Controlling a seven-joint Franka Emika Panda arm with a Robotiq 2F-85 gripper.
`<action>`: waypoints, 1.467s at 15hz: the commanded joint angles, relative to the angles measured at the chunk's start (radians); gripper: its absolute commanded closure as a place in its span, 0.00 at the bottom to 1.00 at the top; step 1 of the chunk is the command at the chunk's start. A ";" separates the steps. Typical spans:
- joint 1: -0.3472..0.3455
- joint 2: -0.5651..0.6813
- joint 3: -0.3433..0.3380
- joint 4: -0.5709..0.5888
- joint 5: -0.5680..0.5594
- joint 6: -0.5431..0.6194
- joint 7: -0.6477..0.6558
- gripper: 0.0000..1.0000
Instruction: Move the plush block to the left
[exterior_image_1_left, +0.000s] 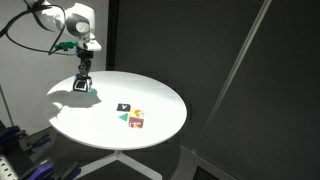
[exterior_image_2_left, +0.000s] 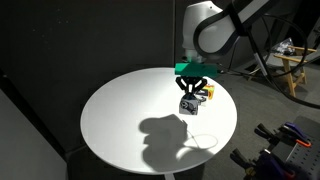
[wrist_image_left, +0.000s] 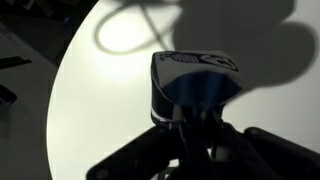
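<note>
The plush block (wrist_image_left: 195, 80) fills the middle of the wrist view, with a bright blue face, white sides and dark marks. My gripper (wrist_image_left: 190, 125) is shut on it, a finger on each side. In both exterior views the gripper (exterior_image_1_left: 83, 84) (exterior_image_2_left: 190, 98) points straight down and holds the plush block (exterior_image_1_left: 84, 89) (exterior_image_2_left: 189, 106) well above the round white table (exterior_image_1_left: 160, 95) (exterior_image_2_left: 120, 115), near its rim. The block does not touch the surface.
A small flat black-and-white block (exterior_image_1_left: 124, 106), a green triangle piece (exterior_image_1_left: 124, 117) and a red-yellow block (exterior_image_1_left: 137, 119) lie together on the table. A yellow block (exterior_image_2_left: 207, 92) shows just behind the gripper. Dark walls surround the table.
</note>
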 joint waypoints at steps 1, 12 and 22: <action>0.018 -0.001 0.020 -0.005 0.004 -0.010 0.065 0.95; 0.099 0.088 0.058 -0.012 -0.017 0.011 0.140 0.95; 0.147 0.171 0.046 -0.056 -0.052 0.147 0.110 0.95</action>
